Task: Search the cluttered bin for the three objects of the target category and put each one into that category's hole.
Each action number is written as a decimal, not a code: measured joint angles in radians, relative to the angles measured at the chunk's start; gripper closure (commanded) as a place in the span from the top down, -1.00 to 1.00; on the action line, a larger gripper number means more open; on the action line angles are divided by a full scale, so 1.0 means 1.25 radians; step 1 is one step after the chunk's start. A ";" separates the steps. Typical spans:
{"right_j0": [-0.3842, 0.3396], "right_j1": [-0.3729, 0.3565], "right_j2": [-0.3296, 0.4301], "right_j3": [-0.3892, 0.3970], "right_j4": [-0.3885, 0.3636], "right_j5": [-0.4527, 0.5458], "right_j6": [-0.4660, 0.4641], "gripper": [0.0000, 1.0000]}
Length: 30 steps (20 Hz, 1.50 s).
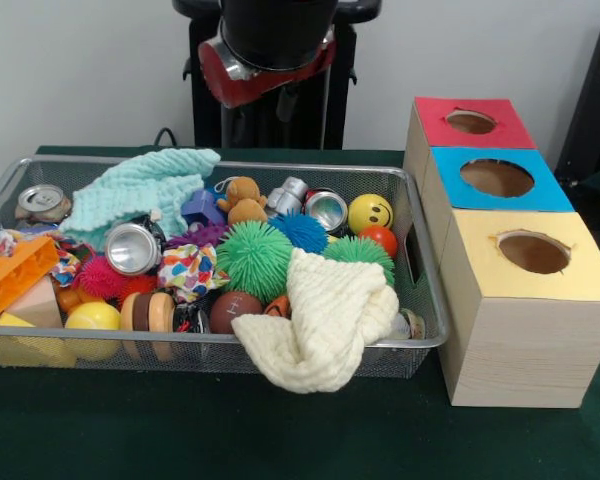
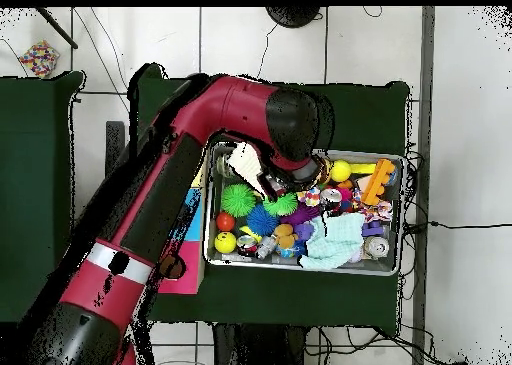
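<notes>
The bin (image 1: 432, 300), a silver wire mesh basket, stands on the green table, full of toys, cans and cloths. The hole (image 1: 470, 122) is in the red top of the farthest of three wooden boxes to the right of the bin. My arm's end (image 1: 270, 50) hangs above the bin's near part. In the overhead view the arm's black wrist (image 2: 290, 126) covers the middle of the bin's top edge. My gripper (image 2: 275, 176) shows only as a dark shape under the wrist, over the cream cloth; I cannot tell its state. The hole shows beside the arm in the overhead view.
In the bin lie a mint cloth (image 1: 145, 190), a cream cloth (image 1: 325, 320) draped over the front rim, a green spiky ball (image 1: 255, 258), a blue spiky ball (image 1: 302, 232), a smiley ball (image 1: 370, 212), cans (image 1: 132, 248), and a teddy bear (image 1: 244, 200). The blue-topped box (image 1: 495, 178) and yellow-topped box (image 1: 532, 252) stand nearer.
</notes>
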 measured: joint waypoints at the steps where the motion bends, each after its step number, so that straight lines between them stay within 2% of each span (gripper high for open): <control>1: -0.001 0.004 -0.002 0.000 -0.010 0.000 0.000 1.00; 7: -0.017 0.029 -0.005 0.003 -0.056 0.000 0.000 1.00; 22: -0.059 0.060 -0.005 0.045 -0.058 0.007 0.000 1.00; 30: -0.080 0.080 -0.005 0.048 -0.058 0.066 0.000 1.00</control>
